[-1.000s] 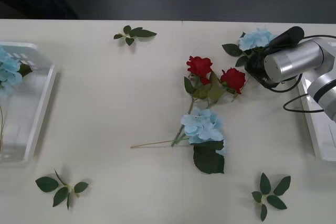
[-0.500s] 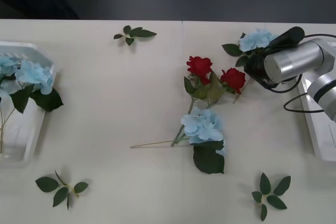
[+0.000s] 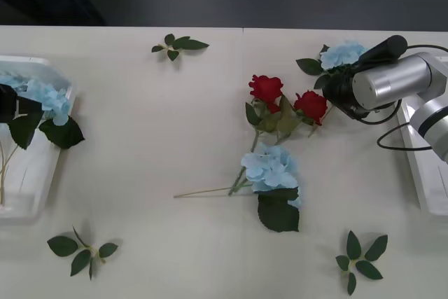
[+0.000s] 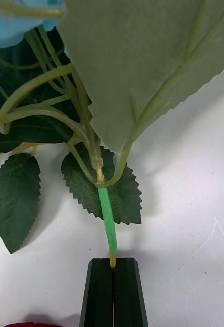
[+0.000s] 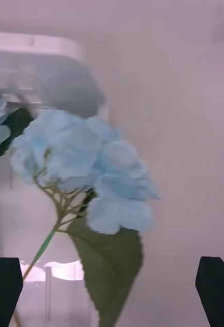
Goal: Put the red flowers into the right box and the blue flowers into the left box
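Blue flower's stem sits pinched between right fingers.

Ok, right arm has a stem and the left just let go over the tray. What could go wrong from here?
The right gripper is shut on a blue flower's thin stem, so the stem could slip out on lifting. That flower belongs in the left box across the table, and dragging it could catch the red flowers nearby. By the open left gripper, the dropped flower's leaf overhangs the box rim and may snag.
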You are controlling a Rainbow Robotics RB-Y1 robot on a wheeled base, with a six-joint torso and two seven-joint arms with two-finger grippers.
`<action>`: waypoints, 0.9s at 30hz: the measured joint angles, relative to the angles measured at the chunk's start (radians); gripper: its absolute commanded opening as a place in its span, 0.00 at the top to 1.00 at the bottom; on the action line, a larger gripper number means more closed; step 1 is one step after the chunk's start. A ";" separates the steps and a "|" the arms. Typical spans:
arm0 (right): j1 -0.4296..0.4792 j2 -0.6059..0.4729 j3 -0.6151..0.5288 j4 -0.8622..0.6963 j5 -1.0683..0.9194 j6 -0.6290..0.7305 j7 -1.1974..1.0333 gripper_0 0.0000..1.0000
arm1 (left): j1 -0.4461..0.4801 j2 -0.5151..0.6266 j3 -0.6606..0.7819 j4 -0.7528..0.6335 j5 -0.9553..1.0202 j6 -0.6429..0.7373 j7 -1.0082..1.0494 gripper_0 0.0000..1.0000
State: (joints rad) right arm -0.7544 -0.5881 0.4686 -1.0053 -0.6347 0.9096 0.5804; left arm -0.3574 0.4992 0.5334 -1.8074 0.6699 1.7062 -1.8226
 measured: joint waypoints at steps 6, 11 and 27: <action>0.000 -0.005 0.000 -0.007 0.000 0.000 0.000 1.00 | 0.000 0.001 -0.096 -0.062 0.131 -0.005 0.110 0.00; 0.000 -0.057 0.000 -0.094 -0.052 0.009 0.001 1.00 | -0.002 0.001 -0.165 -0.091 0.219 -0.015 0.149 0.00; 0.069 -0.194 -0.194 -0.539 -0.085 0.321 0.143 1.00 | -0.146 -0.005 -0.442 -0.092 0.239 0.042 0.053 0.00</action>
State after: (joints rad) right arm -0.6849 -0.7822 0.2749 -1.5446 -0.7198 1.2311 0.7229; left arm -0.5030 0.4937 0.0914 -1.8995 0.9091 1.7478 -1.7701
